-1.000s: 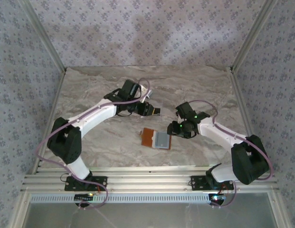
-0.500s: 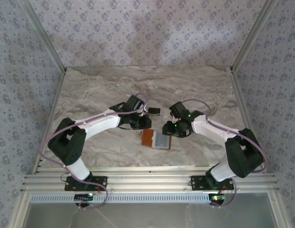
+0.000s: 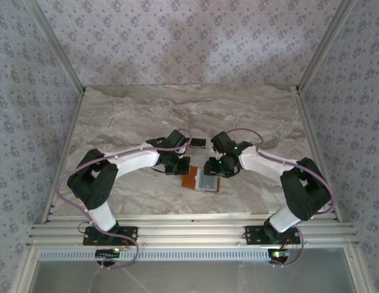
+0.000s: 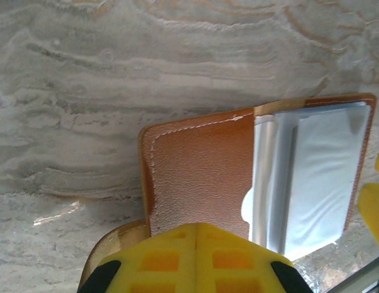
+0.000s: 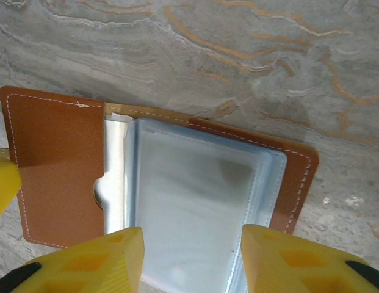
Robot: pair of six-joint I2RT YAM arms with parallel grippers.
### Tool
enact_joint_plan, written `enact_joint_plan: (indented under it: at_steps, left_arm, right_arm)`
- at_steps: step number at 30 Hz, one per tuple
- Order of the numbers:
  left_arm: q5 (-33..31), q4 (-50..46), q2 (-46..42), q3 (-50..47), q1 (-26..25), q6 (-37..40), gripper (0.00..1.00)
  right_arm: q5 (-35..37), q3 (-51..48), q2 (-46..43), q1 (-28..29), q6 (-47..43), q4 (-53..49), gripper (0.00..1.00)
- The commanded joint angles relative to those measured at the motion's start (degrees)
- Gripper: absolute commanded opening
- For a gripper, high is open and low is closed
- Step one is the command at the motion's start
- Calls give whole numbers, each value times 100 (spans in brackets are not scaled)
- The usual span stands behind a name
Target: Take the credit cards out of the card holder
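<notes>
1. Marble table (image 3: 128, 122), seen from above: the holder (image 3: 201, 180) lies open and flat near the middle front, its brown panel to my left and its grey-blue lined panel to my right.
2. My left gripper (image 3: 183, 171) stands at the holder's left side and my right gripper (image 3: 214, 170) at its right side, so the two arms meet over it.
3. Left wrist view: my left gripper (image 4: 196, 244) is closed, its yellow fingers pressed together with no gap. The tips sit at the near edge of the holder's (image 4: 201, 177) brown panel. I cannot tell whether they pinch the leather or only rest on it.
4. Right wrist view: my right gripper (image 5: 192, 268) has its fingers apart, one on each side of the lined panel's near edge, with nothing between them. The holder (image 5: 55, 165) lies spread under them.
5. What looks like a pale card (image 4: 326, 177) sits tucked in the lined pocket.
6. A dark card (image 3: 198, 143) lies on the table just beyond the holder, between my two wrists and apart from both grippers.
</notes>
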Motion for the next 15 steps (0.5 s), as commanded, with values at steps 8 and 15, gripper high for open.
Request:
enact_joint_plan:
  at_steps: [8, 15]
  left_arm:
    - [20, 41, 89, -178, 11, 48, 0]
    - [56, 119, 161, -219, 10, 28, 0]
  right_arm:
    - [34, 227, 339, 130, 92, -123, 46]
    - [-12, 284, 513, 249, 106, -98, 47]
